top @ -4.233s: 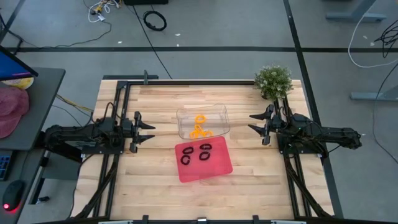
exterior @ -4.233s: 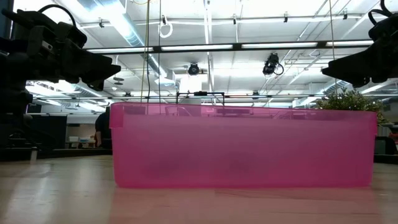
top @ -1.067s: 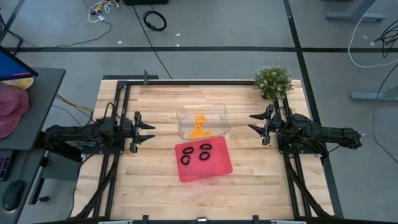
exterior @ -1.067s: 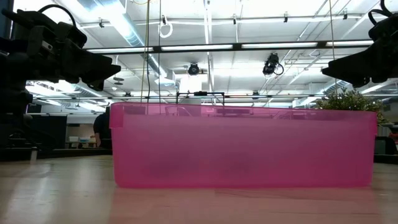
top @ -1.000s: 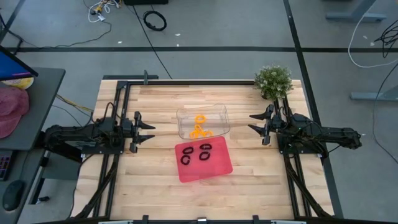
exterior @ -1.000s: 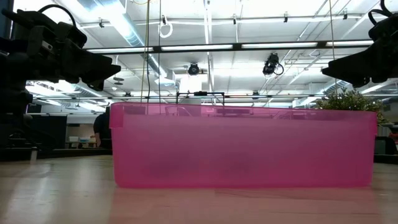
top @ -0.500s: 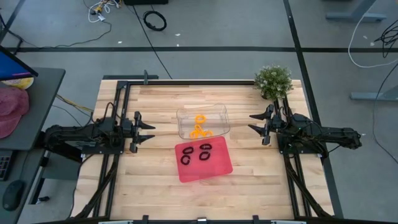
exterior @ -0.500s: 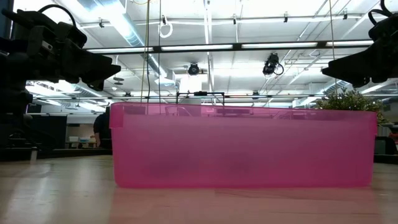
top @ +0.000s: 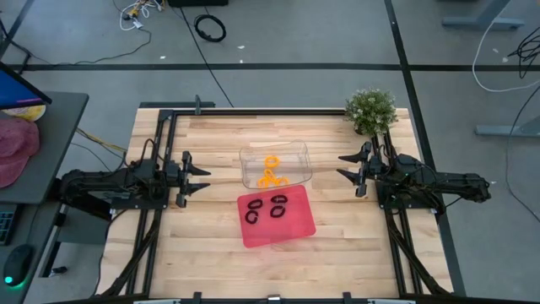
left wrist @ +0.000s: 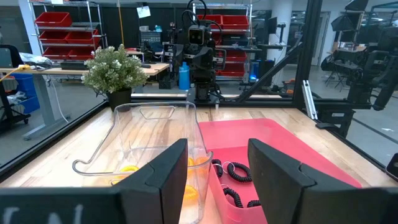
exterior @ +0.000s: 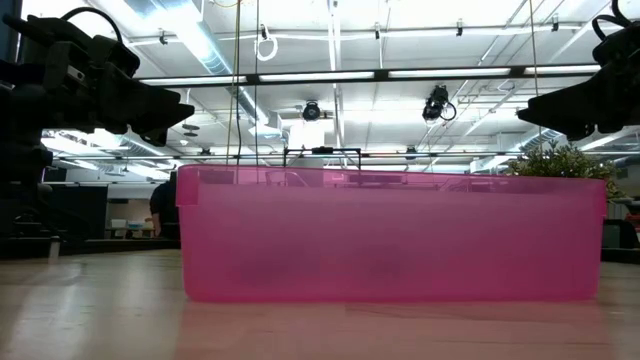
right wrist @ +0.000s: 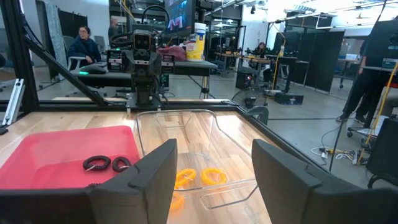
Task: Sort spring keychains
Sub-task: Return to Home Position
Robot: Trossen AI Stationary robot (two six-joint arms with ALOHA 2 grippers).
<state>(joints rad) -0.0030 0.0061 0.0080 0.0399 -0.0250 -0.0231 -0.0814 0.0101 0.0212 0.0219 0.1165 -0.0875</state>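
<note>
Since nothing has moved over the last few seconds, both arms look parked. The left gripper (top: 205, 179) and right gripper (top: 341, 166) hang open and empty. The orange keychains (top: 271, 174) lie in the clear bin (top: 299, 149) and the black keychains (top: 278, 211) in the red tray (top: 297, 226), so sorting appears finished.

red tray (top: 285, 233); clear bin (top: 297, 149); black keychains (top: 278, 211); orange keychains (top: 270, 177)

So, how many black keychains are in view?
4 black keychains, all lying in the red tray: two near its left wall, two near its middle. Probably none is hidden.
</note>
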